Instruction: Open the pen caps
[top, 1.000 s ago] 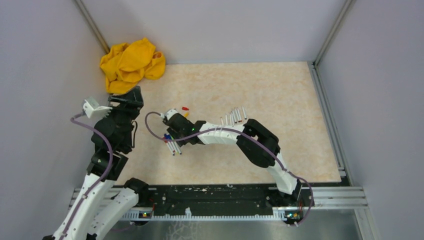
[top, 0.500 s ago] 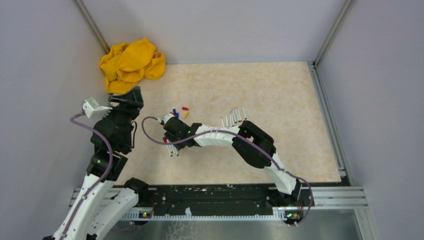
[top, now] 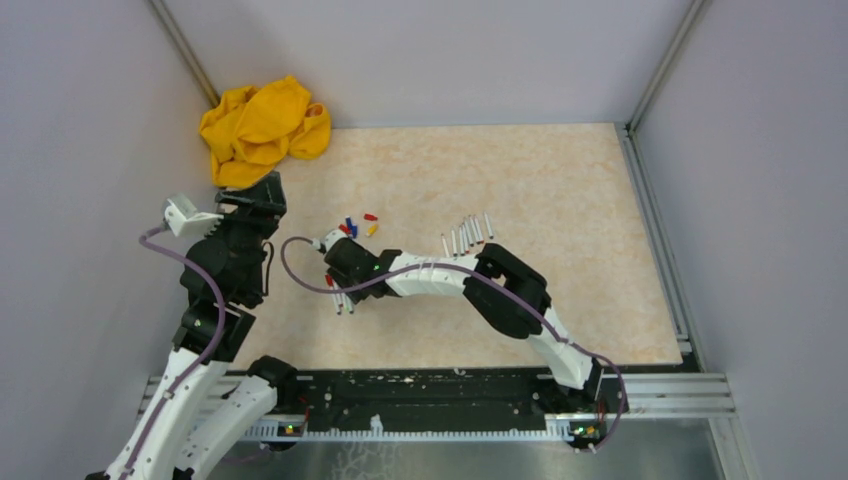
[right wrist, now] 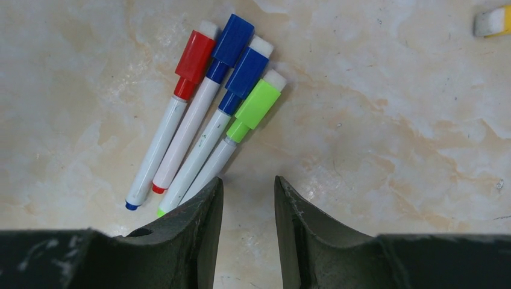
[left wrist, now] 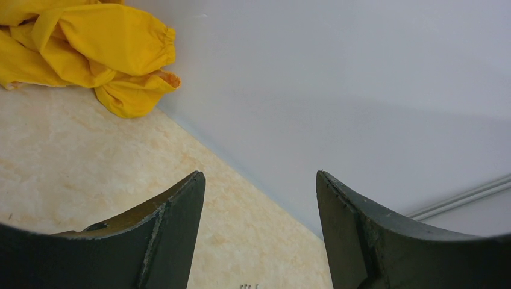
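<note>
Four pen caps sit on their markers in a tight fan at 11 o'clock from the right gripper (right wrist: 247,201) in the right wrist view. From left to right they are a red cap (right wrist: 194,57), a blue cap (right wrist: 232,37), a second blue cap (right wrist: 248,67) and a green cap (right wrist: 257,103). Their white marker barrels (right wrist: 181,141) slant down toward 7 o'clock, and the green one's barrel ends just beside the gripper's left finger. That gripper's fingers stand a narrow gap apart with nothing between them. At the 1 o'clock edge of that view lies a small yellow-and-white piece (right wrist: 493,21), possibly another cap. In the top view a few loose caps (top: 352,226), blue, red and yellow, lie on the table (top: 560,200) at about 12 to 1 o'clock from the right gripper (top: 340,285). A row of bare barrels (top: 466,234) lies near 2 o'clock. The left gripper (left wrist: 259,229) is raised at the table's left side, spread wide and holding nothing. It faces the wall (left wrist: 361,90), with a crumpled yellow cloth (left wrist: 90,42) at 10 o'clock.
</note>
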